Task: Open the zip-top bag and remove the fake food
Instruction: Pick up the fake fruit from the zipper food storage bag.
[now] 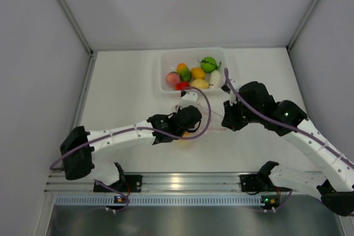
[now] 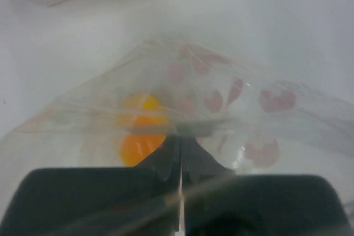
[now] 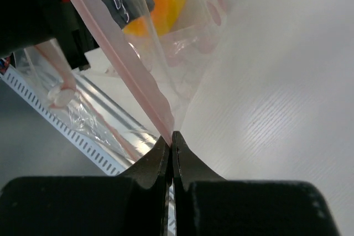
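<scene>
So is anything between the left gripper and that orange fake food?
No, not even the clear plastic of the zip-top bag: the orange food sits inside, and the left gripper's shut fingers reach in at the bag's mouth.

The white table is carrying a clear rectangular tub at its far middle, with bright fake food lying inside. Nearer, at the centre, the zip-top bag is hanging low over the surface with an orange piece inside. Whether it is touching the table cannot be told. A metal rail is running along the near edge.
</scene>
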Robot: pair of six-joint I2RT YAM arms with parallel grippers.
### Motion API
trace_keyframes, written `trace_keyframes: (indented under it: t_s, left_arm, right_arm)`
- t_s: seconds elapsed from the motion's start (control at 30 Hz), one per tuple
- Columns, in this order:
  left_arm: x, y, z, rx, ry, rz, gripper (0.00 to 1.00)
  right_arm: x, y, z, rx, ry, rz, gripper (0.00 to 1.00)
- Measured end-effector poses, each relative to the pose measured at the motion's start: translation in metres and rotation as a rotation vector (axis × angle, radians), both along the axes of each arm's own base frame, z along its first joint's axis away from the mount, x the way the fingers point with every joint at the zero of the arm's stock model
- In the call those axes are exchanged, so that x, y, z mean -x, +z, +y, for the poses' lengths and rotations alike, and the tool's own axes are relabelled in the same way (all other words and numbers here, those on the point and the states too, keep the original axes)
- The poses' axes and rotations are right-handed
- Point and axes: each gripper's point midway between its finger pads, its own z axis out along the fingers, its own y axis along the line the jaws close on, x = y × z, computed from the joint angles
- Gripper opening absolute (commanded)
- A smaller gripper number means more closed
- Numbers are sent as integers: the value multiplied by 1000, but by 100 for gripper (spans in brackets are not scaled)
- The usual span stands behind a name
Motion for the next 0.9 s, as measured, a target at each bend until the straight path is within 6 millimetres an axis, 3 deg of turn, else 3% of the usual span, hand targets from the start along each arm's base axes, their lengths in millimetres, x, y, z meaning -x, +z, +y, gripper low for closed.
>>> trace_keyframes:
  t_s: [0.17,0.37,0.57,0.73,0.9]
  left_arm:
    - [-24,-28,6,-156,61,-65,4]
    - [-45,-51,-9,-183,21,-81,12]
    - [-52,-83,-28,-211,-18,-53,20]
    - [-54,-87,-33,-201,-17,-56,35]
    - [-56,-85,-32,-210,-10,-69,38]
  right_arm:
    - [11,-11,-3,33,34,14,0]
    - [16,-20,-6,54,43,17,0]
    - [15,-22,-11,67,25,1,0]
    - [14,-28,-15,86,14,2,0]
    - [14,-29,-15,86,13,1,0]
